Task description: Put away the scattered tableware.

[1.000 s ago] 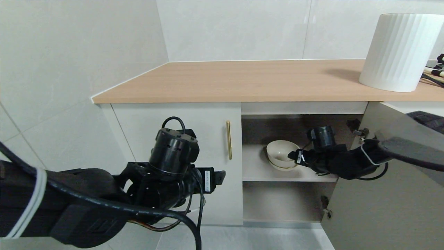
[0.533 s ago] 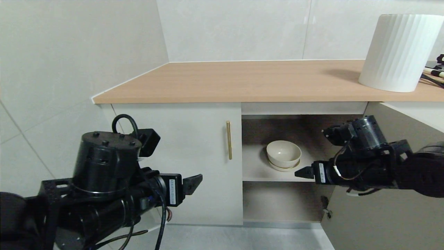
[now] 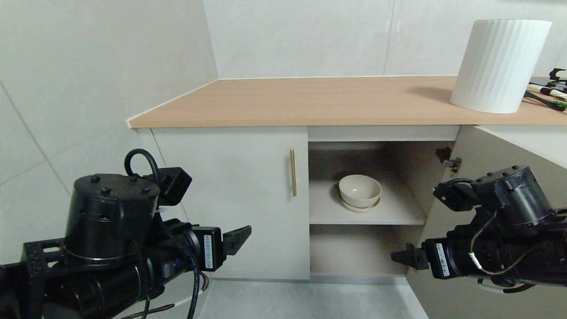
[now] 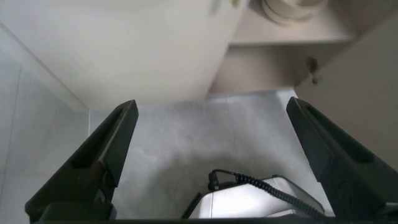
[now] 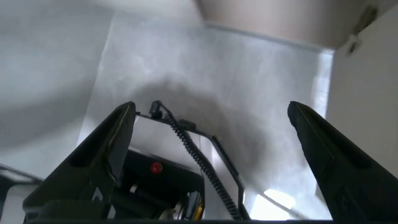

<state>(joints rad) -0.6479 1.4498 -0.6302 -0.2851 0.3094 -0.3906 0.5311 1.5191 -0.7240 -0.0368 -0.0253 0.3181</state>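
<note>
A cream bowl [image 3: 360, 190] rests on a small plate [image 3: 359, 206] on the middle shelf [image 3: 398, 212] of the open cabinet. The bowl's edge also shows in the left wrist view [image 4: 287, 10]. My left gripper [image 3: 237, 238] hangs low in front of the closed left door, open and empty, its fingers [image 4: 102, 155] wide apart over the floor. My right gripper [image 3: 405, 258] is out of the cabinet and beside the open right door, open with nothing between its fingers [image 5: 102, 152].
The closed left door carries a brass handle [image 3: 292, 172]. The right door [image 3: 496, 146] stands swung open toward me. On the wooden counter [image 3: 301, 99] stand a ribbed white cylinder [image 3: 498, 64] and several utensils [image 3: 547, 91] at the far right. Grey floor lies below.
My right gripper has drawn back out of the cabinet and risen, leaving the bowl on its plate. My left arm has pulled back and a little higher. The head view shifted slightly.
</note>
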